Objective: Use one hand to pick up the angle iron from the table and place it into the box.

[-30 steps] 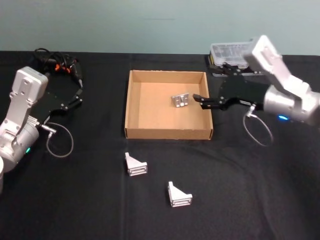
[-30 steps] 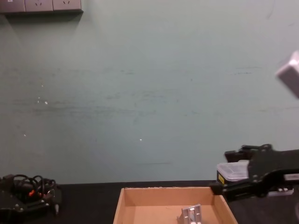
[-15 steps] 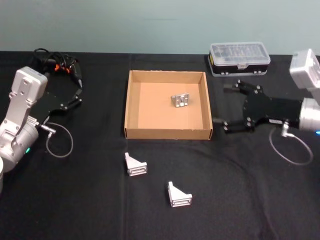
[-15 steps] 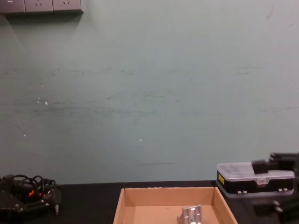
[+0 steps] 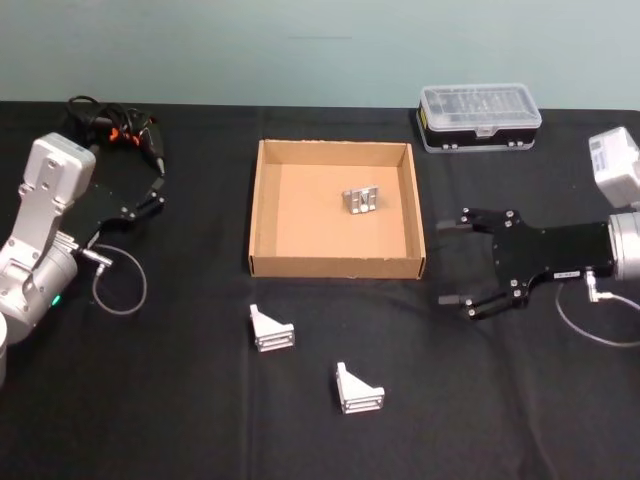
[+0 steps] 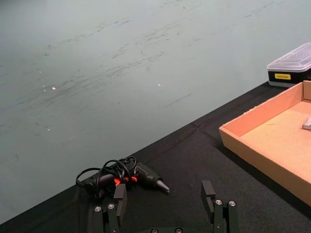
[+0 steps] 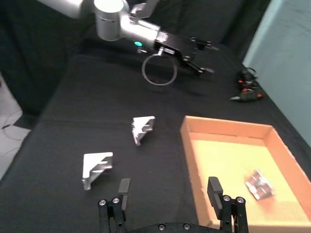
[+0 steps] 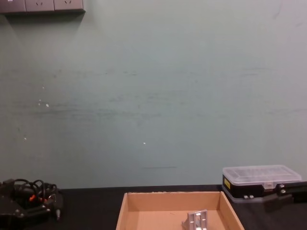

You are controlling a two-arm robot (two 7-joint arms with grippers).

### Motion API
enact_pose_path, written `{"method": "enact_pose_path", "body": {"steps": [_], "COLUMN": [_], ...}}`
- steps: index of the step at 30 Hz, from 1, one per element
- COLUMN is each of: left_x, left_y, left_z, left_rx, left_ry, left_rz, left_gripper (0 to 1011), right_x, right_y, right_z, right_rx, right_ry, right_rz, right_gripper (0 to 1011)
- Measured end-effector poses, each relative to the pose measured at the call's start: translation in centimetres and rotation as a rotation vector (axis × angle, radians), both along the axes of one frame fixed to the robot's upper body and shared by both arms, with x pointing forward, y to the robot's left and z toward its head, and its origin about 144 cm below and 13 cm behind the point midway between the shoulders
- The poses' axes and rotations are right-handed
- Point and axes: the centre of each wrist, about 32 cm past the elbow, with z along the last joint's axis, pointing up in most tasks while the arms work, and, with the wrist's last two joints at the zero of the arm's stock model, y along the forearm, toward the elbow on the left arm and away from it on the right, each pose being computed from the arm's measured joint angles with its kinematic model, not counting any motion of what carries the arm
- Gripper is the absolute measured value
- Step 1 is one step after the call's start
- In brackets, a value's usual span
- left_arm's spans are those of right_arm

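— Where is the robot's right hand [image 5: 445,262], the black gripper on the silver-grey arm?

— It is over the flat black table [image 5: 500,400], just to the right of the wide tan cardboard box [image 5: 335,268]. A second ago it reached in over the box's right wall. Now it has pulled back and come nearer.

— Is it holding anything?

— No. Its two fingers are spread wide with nothing between them.

— And the shiny silver metal angle iron [image 5: 360,200]?

— It lies inside the box, on the floor, toward the far right part. It has not moved while the hand went away.

— So is that one done?

— It looks so. The hand has let go and left it there.

— What about the other hand?

— The left black gripper [image 5: 157,185] sits far off on the left, near a dark tool with tangled cables [image 5: 115,130]. Its fingers are apart too and hold nothing.

— Is there more to do?

— Maybe. Two more pieces wait on the table, nearer than the box. One silver angle iron [image 5: 271,328] is near the box's left corner. The other silver angle iron [image 5: 358,390] is nearer still and a bit to the right. The right hand is free, so it could go for one of them.

— And the small black case with the clear lid [image 5: 478,117]?

— It sits at the far right, beyond the box. Nothing touches it.
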Motion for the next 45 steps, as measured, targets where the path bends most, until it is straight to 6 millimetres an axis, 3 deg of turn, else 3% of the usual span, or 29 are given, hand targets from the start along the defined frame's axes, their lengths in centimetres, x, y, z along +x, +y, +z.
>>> {"method": "enact_pose_path", "body": {"steps": [21, 30, 45], "left_x": [0.0, 0.0, 0.0], "left_y": [0.0, 0.0, 0.0], "left_z": [0.0, 0.0, 0.0], "left_rx": [0.0, 0.0, 0.0], "left_ry": [0.0, 0.0, 0.0], "left_rz": [0.0, 0.0, 0.0], "left_gripper": [1000, 1000, 1000], "right_x": [-1.7, -2.3, -2.6], "right_y": [6.4, 9.2, 11.6], "right_z": [1.6, 0.9, -0.2], "right_rx": [-0.059, -0.127, -0.243], "right_ry": [0.057, 0.088, 0.115], "right_rz": [0.066, 0.103, 0.178], "right_gripper": [1004, 1004, 1004]}}
